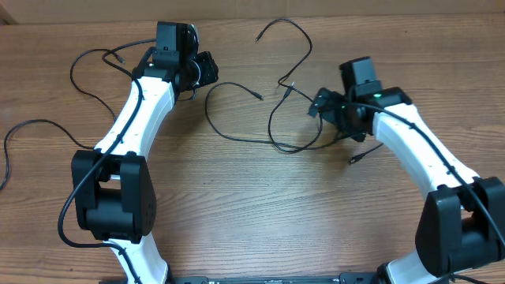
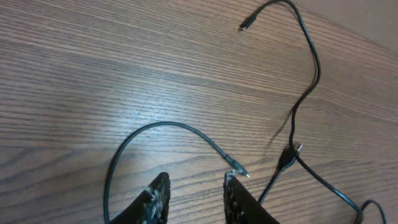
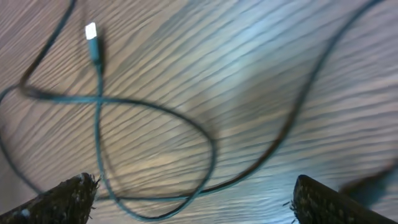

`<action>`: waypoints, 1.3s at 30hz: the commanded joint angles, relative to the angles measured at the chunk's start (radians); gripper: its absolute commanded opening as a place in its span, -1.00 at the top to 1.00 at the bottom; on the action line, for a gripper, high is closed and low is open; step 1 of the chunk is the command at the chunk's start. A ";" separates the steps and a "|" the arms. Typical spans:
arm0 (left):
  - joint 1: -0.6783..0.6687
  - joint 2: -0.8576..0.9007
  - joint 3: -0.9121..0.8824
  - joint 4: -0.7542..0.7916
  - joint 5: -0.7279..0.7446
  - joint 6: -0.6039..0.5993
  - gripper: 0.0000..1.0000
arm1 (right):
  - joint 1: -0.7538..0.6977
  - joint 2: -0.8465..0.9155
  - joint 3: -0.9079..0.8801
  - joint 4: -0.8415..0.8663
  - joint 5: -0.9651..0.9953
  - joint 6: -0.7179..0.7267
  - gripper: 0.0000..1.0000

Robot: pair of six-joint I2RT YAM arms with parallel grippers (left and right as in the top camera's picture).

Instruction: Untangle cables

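Thin black cables (image 1: 237, 139) lie crossed in loose loops on the wooden table between my two arms. One cable (image 2: 155, 126) arcs round to a small plug (image 2: 238, 167) that lies just beside my left gripper's right fingertip. A second cable (image 2: 309, 56) runs from a plug (image 2: 245, 26) down to the crossing. My left gripper (image 2: 195, 180) (image 1: 207, 69) is slightly open with only bare wood between its fingers. My right gripper (image 3: 193, 183) (image 1: 318, 105) stands wide open above a crossed cable loop (image 3: 155, 107) with a light-tipped plug (image 3: 91, 32), holding nothing; this view is blurred.
Another black cord (image 1: 87, 55) loops at the back left behind my left arm. A further cord (image 1: 8, 150) curls at the far left edge. A loose plug end (image 1: 359, 156) lies by my right arm.
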 commanded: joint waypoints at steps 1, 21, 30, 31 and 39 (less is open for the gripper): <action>-0.005 0.013 -0.003 0.002 0.005 0.012 0.41 | -0.035 -0.010 0.001 -0.023 0.027 0.002 -1.00; -0.005 0.013 -0.003 0.001 0.004 0.012 0.26 | -0.056 -0.010 -0.084 -0.047 0.151 0.002 -1.00; -0.005 0.013 -0.003 0.000 0.005 0.012 0.23 | -0.056 -0.010 -0.084 -0.040 0.151 0.002 -1.00; -0.005 0.013 -0.003 0.000 0.005 0.012 0.22 | -0.056 -0.010 -0.084 -0.040 0.151 0.002 -1.00; -0.023 0.013 -0.003 0.000 0.004 0.012 0.21 | -0.061 -0.010 -0.084 -0.040 0.161 0.002 -1.00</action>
